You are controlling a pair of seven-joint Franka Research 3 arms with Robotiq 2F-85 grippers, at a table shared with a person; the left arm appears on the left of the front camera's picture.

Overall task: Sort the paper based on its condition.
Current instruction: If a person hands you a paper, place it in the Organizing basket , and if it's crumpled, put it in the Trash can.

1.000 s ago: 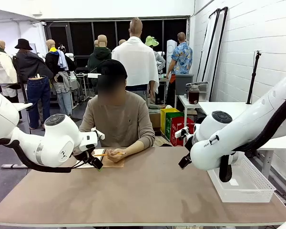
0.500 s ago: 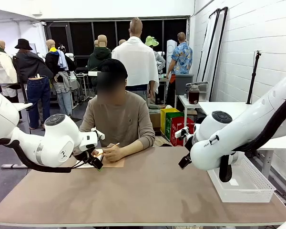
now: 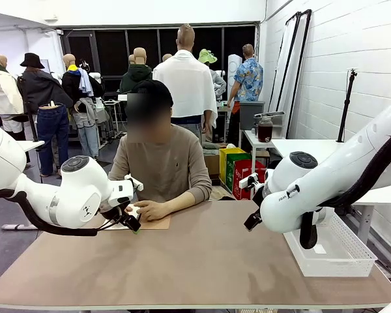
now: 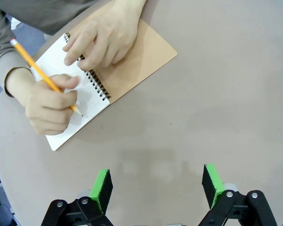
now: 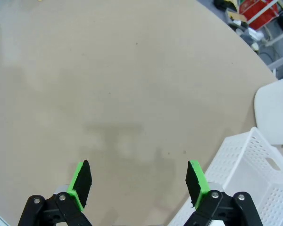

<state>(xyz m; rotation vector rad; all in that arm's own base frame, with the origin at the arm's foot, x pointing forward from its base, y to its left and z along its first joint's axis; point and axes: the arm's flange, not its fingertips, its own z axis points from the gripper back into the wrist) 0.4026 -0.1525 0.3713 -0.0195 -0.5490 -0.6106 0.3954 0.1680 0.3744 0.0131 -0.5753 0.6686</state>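
The left gripper (image 4: pixel 156 175) hangs over bare table (image 4: pixel 203 108) with its green-padded fingers (image 4: pixel 102 186) spread wide and nothing between them, a little short of where the person is working. The paper (image 4: pixel 52 56) is the white top page of a spiral notebook (image 4: pixel 141 56), whose tan cover is folded out flat beside it at the person's edge of the table. One hand (image 4: pixel 49 106) holds a yellow pencil (image 4: pixel 37 70) with its tip on the page; the other hand (image 4: pixel 101 35) presses down across the spiral binding. The right gripper (image 5: pixel 139 169) is likewise fully open and empty above bare table, just beside the white mesh basket (image 5: pixel 254 174).
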